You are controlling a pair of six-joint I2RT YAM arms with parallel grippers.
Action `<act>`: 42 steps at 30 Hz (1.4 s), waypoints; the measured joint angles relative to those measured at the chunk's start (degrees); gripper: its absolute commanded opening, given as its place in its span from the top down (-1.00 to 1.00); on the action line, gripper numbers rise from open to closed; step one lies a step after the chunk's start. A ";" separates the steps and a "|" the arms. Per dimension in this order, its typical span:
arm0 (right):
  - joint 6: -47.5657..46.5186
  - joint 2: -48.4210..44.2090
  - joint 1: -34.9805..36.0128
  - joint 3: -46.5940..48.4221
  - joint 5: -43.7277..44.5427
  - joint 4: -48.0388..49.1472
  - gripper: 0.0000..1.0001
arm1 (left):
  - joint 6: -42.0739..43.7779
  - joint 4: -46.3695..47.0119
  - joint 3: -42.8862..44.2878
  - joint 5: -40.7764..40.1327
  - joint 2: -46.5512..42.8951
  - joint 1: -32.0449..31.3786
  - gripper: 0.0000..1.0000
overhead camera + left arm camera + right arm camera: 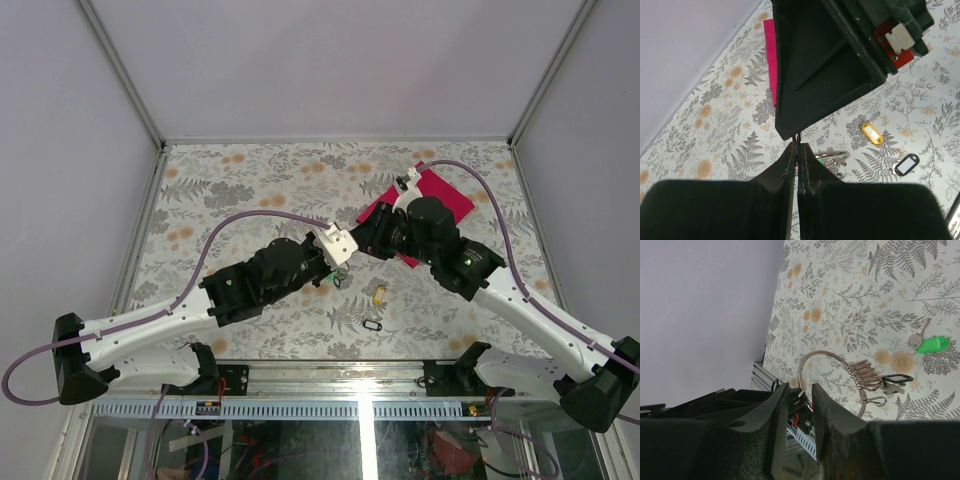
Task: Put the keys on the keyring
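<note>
The keyring, a thin silver loop, hangs above the floral table with several small wire loops and a black-framed key tag threaded on it. My left gripper is shut on one end of the ring. That end sits in the gap between the parted fingers of my right gripper, which stands open around it. Both grippers meet at mid-table. A yellow key tag and another black-framed tag lie loose on the table. A green tag with a silver key also lies there.
A pink cloth lies at the back right under the right arm. One of the right gripper's fingers fills the top of the left wrist view. The yellow tag and black tag lie just in front of the grippers.
</note>
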 measured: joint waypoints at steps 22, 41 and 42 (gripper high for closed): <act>-3.67 -3.85 0.00 -2.23 -1.38 5.66 1.00 | -1.57 2.14 -0.13 0.02 -2.80 -0.33 0.23; -15.43 -10.82 0.00 -4.26 -8.09 14.47 1.00 | -5.88 7.43 -2.01 2.75 -8.61 -0.33 0.03; -15.65 -10.82 0.00 -4.26 -8.22 14.38 1.00 | -5.84 7.52 -2.01 2.84 -8.61 -0.33 0.02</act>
